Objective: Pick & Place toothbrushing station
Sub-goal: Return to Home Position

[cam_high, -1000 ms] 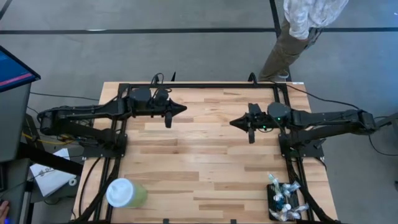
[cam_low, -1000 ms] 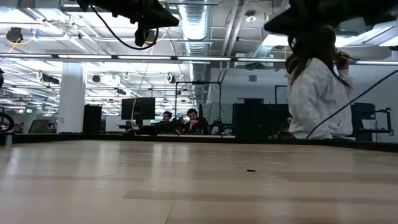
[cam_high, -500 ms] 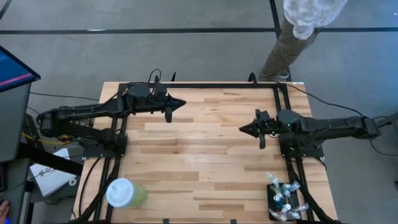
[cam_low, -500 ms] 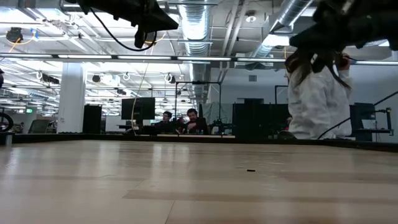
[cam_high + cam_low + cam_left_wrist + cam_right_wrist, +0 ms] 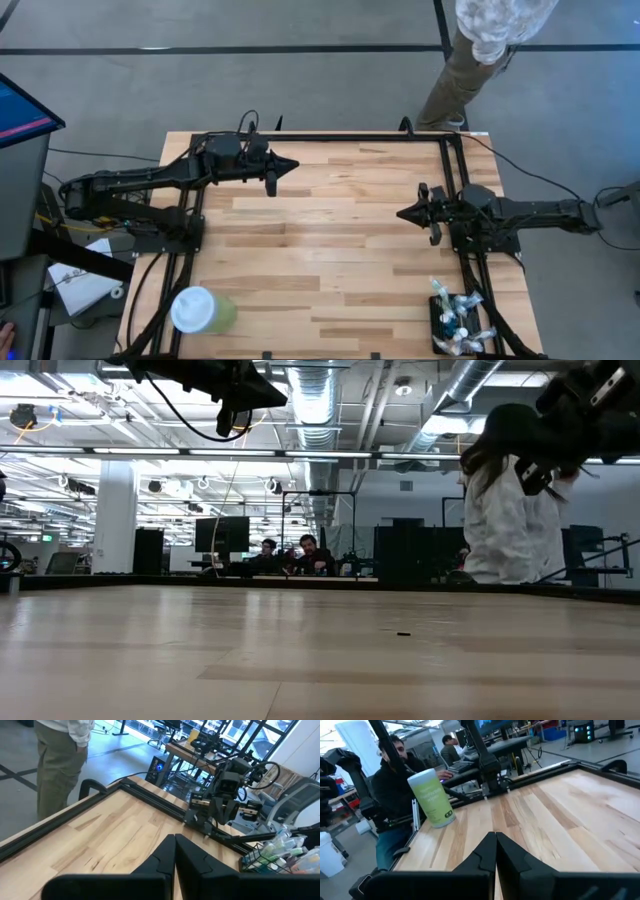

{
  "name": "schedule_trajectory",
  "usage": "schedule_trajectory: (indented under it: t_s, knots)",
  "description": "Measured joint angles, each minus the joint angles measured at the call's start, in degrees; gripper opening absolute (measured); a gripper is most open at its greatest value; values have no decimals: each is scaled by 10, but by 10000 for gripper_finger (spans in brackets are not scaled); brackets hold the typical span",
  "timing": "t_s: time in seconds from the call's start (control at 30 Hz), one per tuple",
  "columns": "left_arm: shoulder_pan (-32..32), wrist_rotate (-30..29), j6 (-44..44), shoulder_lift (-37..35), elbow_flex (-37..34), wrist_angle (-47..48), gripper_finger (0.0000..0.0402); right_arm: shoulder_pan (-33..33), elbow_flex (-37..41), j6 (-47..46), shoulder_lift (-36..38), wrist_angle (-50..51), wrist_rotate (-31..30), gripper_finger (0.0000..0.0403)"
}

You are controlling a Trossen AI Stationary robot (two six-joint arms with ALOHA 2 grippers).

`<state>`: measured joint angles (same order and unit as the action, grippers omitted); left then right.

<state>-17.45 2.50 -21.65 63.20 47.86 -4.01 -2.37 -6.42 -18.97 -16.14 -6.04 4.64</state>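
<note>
- Left arm stretches in from the left side; left gripper [image 5: 288, 166] hangs high over the far part of the table [image 5: 320, 262], pointing right; fingers [image 5: 162, 857] pressed together, empty
- Right arm folded by the right edge; right gripper [image 5: 403, 213] points left, fingers [image 5: 482, 854] closed, empty

This is looking like a robotics lab in an open-plan industrial hall. High above the left claw [image 5: 290, 166], bare silver ducts [image 5: 322, 405] and strip lights [image 5: 200, 452] are running across an unfinished ceiling. Far beyond that claw, people [image 5: 290, 555] are sitting among dark monitors [image 5: 222, 535]. Behind the right claw [image 5: 403, 213], a person [image 5: 500, 510] in a white top is standing on grey concrete floor [image 5: 300, 80], and cluttered benches [image 5: 200, 747] are lining the hall past the framed wooden desk [image 5: 320, 250] under both claws.
</note>
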Motion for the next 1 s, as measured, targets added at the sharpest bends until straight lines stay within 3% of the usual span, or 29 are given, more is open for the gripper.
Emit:
schedule_trajectory:
  t_s: [0.43, 0.8, 1.0]
  knots:
    - [0, 0, -2, 0, 0, -2, 2, 0, 59, -14, 74, 53, -35, 0]
    - [1, 5, -12, -3, 0, -4, 2, -1, 60, -69, 75, 53, -49, 0]
    - [1, 5, 39, -28, 0, -2, 2, -1, 60, -70, 75, 53, -47, 0]
